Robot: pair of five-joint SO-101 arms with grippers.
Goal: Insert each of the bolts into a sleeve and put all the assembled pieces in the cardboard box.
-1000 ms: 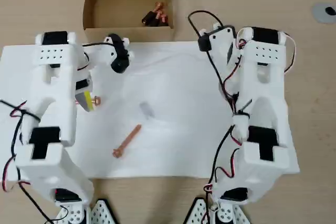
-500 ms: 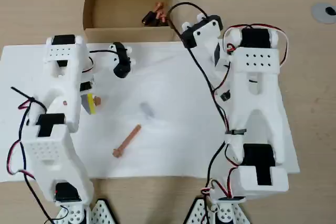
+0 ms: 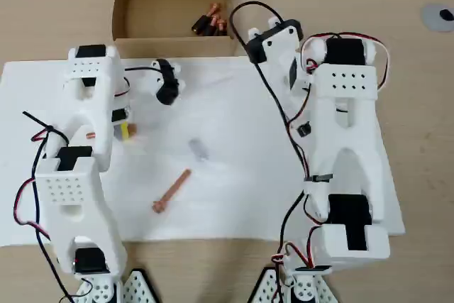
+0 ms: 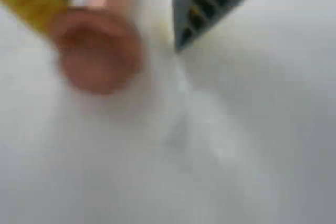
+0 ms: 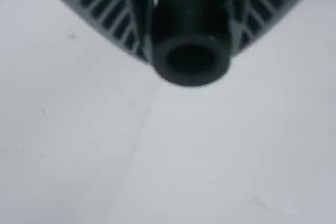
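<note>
My left claw (image 4: 118, 9) is open around a smooth copper bolt (image 4: 97, 51), my right claw (image 5: 191, 3) grips a round, hollow black sleeve (image 5: 191, 59), and a second bolt (image 3: 171, 191) lies loose on the white sheet (image 3: 241, 175), apart from both.

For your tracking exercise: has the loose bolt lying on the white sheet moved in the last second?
No. The bolt keeps its spot and slant against the cardboard box and the white sheet.

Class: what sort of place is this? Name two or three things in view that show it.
Probably a robotics test bench: the left arm and right arm with bare wiring at a wooden table, a white sheet, a loose bolt, a cardboard box.
</note>
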